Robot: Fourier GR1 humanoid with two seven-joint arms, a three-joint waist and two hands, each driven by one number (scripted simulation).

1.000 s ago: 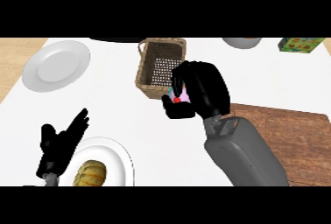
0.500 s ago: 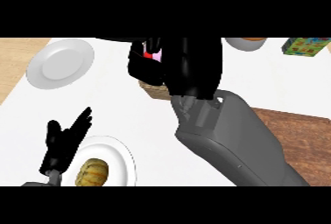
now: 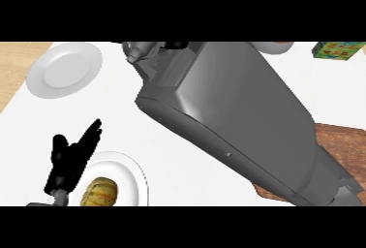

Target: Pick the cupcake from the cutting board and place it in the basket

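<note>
The left hand [image 3: 71, 160] shows near the worktop's [image 3: 178, 164] near left edge, fingers straight and slightly apart, holding nothing. Just beside it stands a white plate [image 3: 132, 172] carrying a bread roll [image 3: 99, 191]. The right forearm [image 3: 236, 121] stretches across the middle toward the far edge; whether its fingers are apart or clamped cannot be told. Neither cupcake nor basket can be made out. The cutting board [image 3: 346, 145] peeks out at the right edge. An empty plate [image 3: 66, 70] sits at the far left corner, a green box [image 3: 337, 49] at the far right corner.
</note>
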